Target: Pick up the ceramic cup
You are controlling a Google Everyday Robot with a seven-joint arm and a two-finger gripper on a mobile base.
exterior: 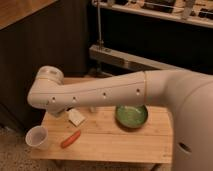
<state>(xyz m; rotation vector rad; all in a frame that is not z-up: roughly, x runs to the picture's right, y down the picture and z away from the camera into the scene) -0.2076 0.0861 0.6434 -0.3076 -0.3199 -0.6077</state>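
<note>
Ceramic cup [36, 136] upright at front-left corner of worktop [115, 142]. Tool [58, 111] mostly hidden under arm [100, 92], behind cup; opening: cannot tell.

ceramic cup [36, 136]: bench [115, 146] front-left corner | stick-shaped item [70, 139]: just right of cup | small block [76, 118]: behind it | bowl [131, 116]: right | tool [59, 112]: left of block, back-left

The gripper [60, 111], tucked under the left end of the white, dark-dotted arm [100, 92], looks pale grey. Below-left of it the cup [36, 136] is white, greyer inside. Just right of it is a white block [76, 118], below it an orange-red stick [70, 139], and well right a green bowl [131, 116], all on a pale wood-grain table [125, 145]
</note>
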